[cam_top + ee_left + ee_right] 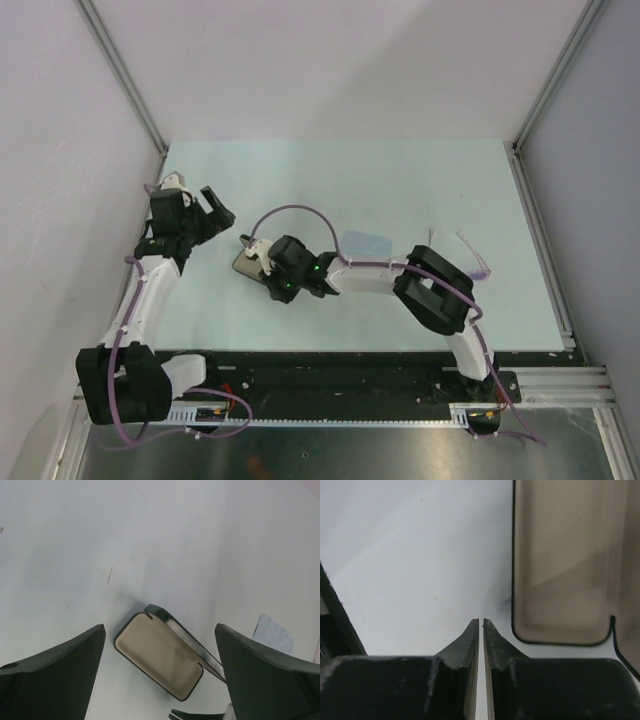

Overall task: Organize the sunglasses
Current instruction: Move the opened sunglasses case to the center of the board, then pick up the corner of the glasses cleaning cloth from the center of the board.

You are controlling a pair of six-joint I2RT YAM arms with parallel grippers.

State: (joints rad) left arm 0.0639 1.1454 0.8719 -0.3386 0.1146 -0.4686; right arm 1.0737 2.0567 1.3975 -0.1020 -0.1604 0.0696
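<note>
The sunglasses (480, 265) lie on the table at the right, a thin pink-purple frame just beyond the right arm's elbow. The black case (248, 264) lies open at centre left, its beige lining up and nothing inside; it also shows in the left wrist view (157, 657) and in the right wrist view (565, 565). My right gripper (264, 278) is shut and empty (481, 622), low over the table just beside the case's near corner. My left gripper (218, 207) is open and empty (160, 626), held above and to the left of the case.
A pale blue cloth (362, 243) lies on the table between the case and the sunglasses, partly behind the right forearm; its corner shows in the left wrist view (272, 632). White walls and metal rails enclose the table on three sides.
</note>
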